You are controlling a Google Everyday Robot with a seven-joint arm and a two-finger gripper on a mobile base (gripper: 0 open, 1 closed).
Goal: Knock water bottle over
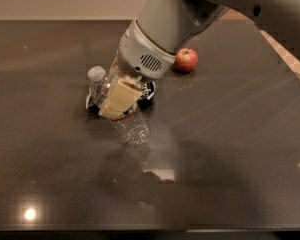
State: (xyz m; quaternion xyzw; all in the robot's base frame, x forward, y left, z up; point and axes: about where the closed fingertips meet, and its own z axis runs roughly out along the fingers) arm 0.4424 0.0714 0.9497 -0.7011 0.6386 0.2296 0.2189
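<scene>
The water bottle [132, 126] is clear and ribbed with a white cap [96, 73]. It leans, cap toward the upper left and base toward the lower right, low over the dark table. My gripper [111, 103] reaches down from the white arm [162, 24]. Its beige front finger [120, 98] lies across the bottle's label band. The other finger is mostly hidden behind the bottle. The gripper is shut on the bottle's middle.
A dark snack bag [148, 90] lies right behind the bottle, mostly hidden by the gripper. A red apple [186, 60] sits further back to the right. The dark glossy table [230, 149] stretches to the front and right.
</scene>
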